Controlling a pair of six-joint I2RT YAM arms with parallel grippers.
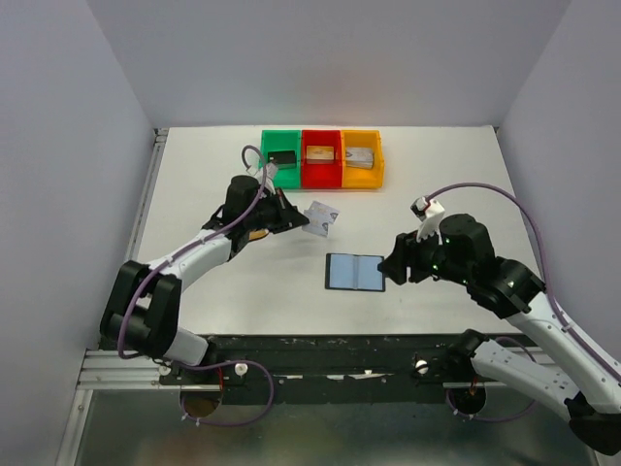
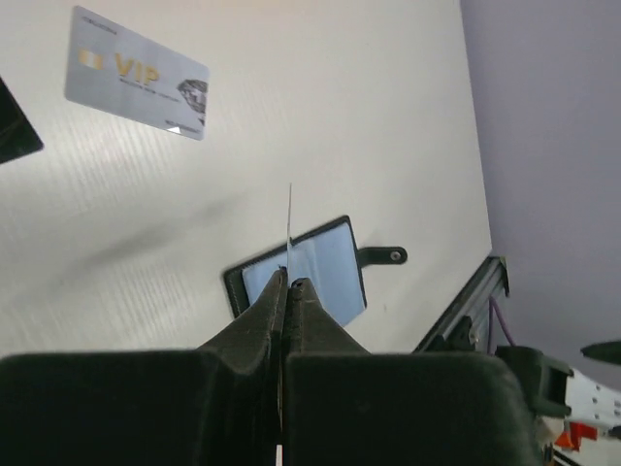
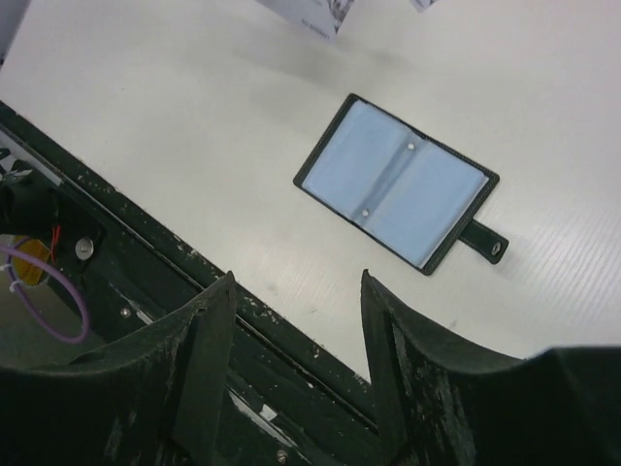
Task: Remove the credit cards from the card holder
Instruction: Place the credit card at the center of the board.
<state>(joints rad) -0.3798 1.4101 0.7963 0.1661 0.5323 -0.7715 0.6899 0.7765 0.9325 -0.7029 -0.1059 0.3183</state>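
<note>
The card holder [image 1: 354,272] lies open and flat on the table, showing its bluish-grey pockets [image 3: 393,182] and a black strap tab [image 3: 482,241]. My left gripper [image 1: 294,221] hovers above the table to the holder's upper left. It is shut on a thin silver-grey credit card, which the left wrist view shows edge-on [image 2: 289,218] between the fingertips. A second silver credit card [image 2: 136,73] with gold "VIP" lettering lies flat on the table beyond it. My right gripper [image 1: 388,269] hangs open and empty at the holder's right edge, high above the table.
Green [image 1: 281,155], red [image 1: 321,155] and orange [image 1: 360,156] bins stand in a row at the back, each with a blocky item inside. The black frame rail [image 1: 320,345] runs along the table's near edge. A dark corner [image 2: 12,126] shows at the left wrist view's left edge.
</note>
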